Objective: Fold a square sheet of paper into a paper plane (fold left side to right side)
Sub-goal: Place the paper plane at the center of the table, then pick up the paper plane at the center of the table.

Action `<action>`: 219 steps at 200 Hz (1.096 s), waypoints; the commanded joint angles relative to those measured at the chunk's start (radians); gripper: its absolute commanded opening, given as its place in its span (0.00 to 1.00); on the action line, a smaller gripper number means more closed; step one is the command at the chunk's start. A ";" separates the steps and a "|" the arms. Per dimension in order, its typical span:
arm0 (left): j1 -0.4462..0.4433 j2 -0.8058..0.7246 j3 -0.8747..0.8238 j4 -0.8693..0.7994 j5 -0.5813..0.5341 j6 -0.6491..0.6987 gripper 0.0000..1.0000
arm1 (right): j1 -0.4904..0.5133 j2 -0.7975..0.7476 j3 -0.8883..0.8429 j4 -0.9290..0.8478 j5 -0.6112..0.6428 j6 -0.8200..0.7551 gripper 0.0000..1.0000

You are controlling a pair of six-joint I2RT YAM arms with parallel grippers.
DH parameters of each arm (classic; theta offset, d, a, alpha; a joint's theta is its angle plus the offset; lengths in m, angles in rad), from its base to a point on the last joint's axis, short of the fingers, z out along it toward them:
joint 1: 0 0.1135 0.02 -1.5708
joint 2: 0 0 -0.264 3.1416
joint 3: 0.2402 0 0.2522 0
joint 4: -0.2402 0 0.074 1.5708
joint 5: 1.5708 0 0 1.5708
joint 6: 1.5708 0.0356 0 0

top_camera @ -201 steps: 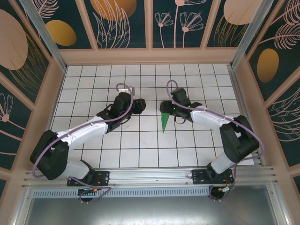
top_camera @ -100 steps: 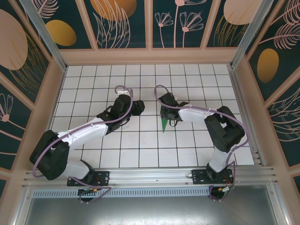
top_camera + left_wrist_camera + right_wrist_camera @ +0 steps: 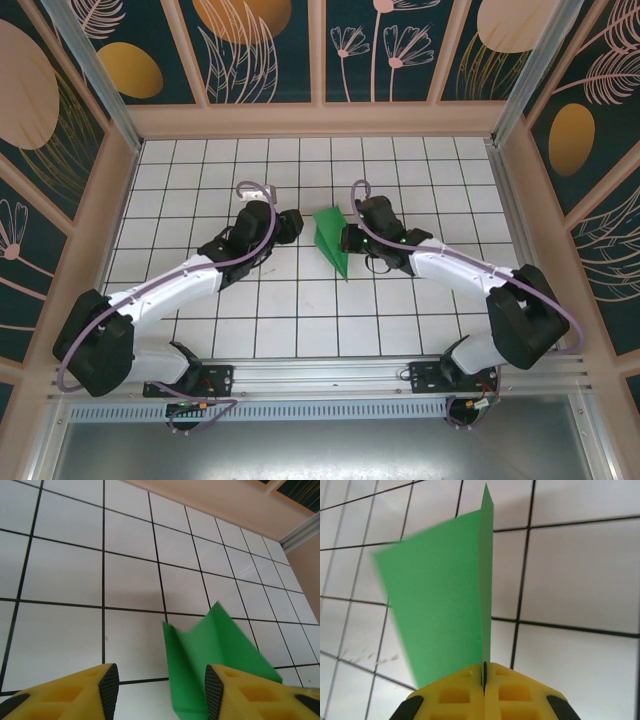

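Note:
The paper plane is a folded bright-green wedge held above the tiled floor at mid-table, its point aimed toward the near side. My right gripper is shut on its keel fold; in the right wrist view the paper plane rises from between the closed yellow fingers, one wing spread to the left. My left gripper hangs just left of the paper, open. In the left wrist view the paper plane stands ahead of the gripper, nearer the right finger, not pinched.
The white tiled floor is bounded by tan walls on three sides. A metal rail with the arm bases runs along the near edge.
The right gripper has swung the paper plane up and leftward; it now lies more spread out, with a wing showing. The left gripper shifted slightly away from it.

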 commanded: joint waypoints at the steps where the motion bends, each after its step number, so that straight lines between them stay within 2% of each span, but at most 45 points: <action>1: 0.005 -0.038 0.016 -0.023 -0.038 0.029 0.53 | -0.041 0.026 -0.128 0.173 -0.237 0.054 0.00; 32: 0.005 -0.051 0.004 -0.024 -0.029 0.025 0.53 | -0.094 0.061 -0.234 0.259 -0.260 0.074 0.00; 47: 0.004 -0.053 0.000 -0.024 -0.019 0.021 0.55 | -0.103 0.052 -0.250 0.232 -0.221 0.063 0.11; 70: 0.004 -0.055 -0.002 -0.024 -0.015 0.019 0.56 | -0.103 0.003 -0.237 0.115 -0.105 0.029 0.26; 105: 0.005 -0.058 0.000 -0.022 -0.022 0.022 0.62 | -0.061 -0.075 -0.150 -0.148 0.108 -0.038 0.34; 121: 0.004 -0.059 0.000 -0.018 -0.025 0.024 0.64 | -0.033 -0.113 -0.128 -0.206 0.104 -0.063 0.35; 151: 0.005 -0.058 -0.007 0.003 -0.024 0.028 0.69 | 0.006 -0.148 -0.136 -0.228 -0.021 -0.098 0.41; 175: 0.004 -0.060 -0.010 0.009 -0.020 0.028 0.71 | 0.035 -0.132 -0.138 -0.254 -0.027 -0.110 0.49; 219: 0.005 -0.069 -0.017 0.006 -0.025 0.031 0.72 | 0.086 -0.080 -0.119 -0.287 -0.026 -0.136 0.50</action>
